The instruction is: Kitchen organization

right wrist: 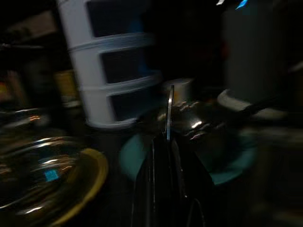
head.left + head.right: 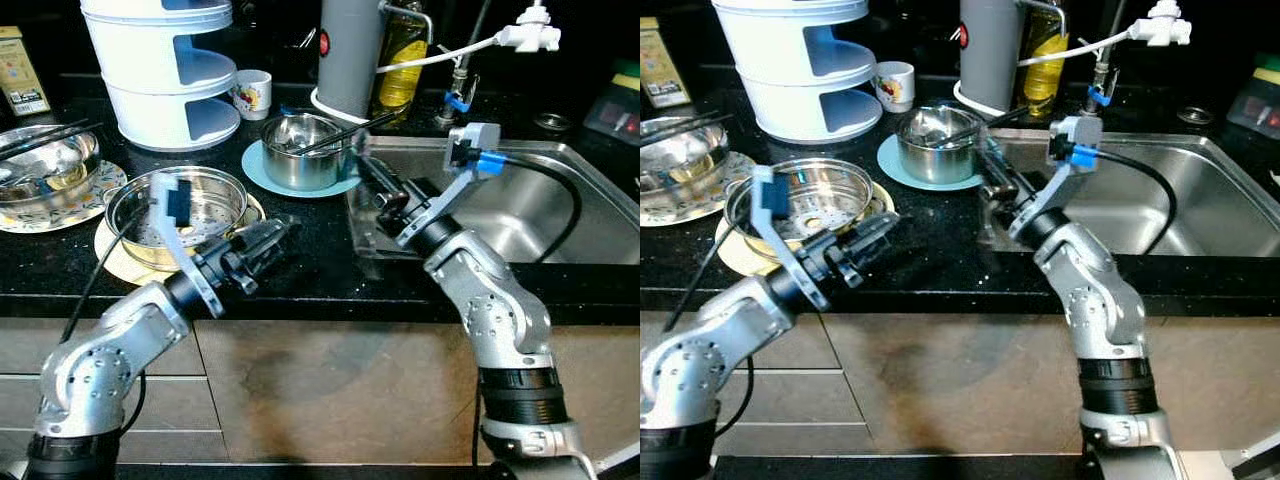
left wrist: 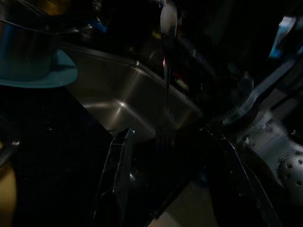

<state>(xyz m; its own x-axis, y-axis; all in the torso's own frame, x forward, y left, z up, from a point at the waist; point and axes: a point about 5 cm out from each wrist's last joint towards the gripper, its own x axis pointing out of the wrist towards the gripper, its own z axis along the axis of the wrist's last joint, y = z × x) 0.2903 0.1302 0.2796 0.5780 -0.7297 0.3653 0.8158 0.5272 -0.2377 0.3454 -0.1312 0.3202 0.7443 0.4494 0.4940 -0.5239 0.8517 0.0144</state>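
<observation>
Black stone counter (image 2: 300,270) runs along the front, with a steel sink (image 2: 560,200) set into it on the right. Two steel bowls stand on it: one on a blue mat (image 2: 262,168), the bowl (image 2: 303,150) holding dark chopsticks, and another bowl (image 2: 45,165) on a patterned plate at far left. One steamer pot (image 2: 175,212) sits on a yellow mat near the front edge. Behind stand one white tiered rack (image 2: 165,70), one mug (image 2: 252,94), one grey flask (image 2: 350,55) and one oil bottle (image 2: 403,55).

Right gripper (image 2: 368,170) reaches over the sink's left rim, just beside the blue mat, its fingers clenched on a thin metal fork (image 1: 169,113) whose handle points toward the bowl. Left gripper (image 2: 270,238) hovers over bare counter between the steamer and the sink, fingers parted and holding nothing. Bare counter lies in front of the blue mat; the steamer's mat comes close to the front edge.
</observation>
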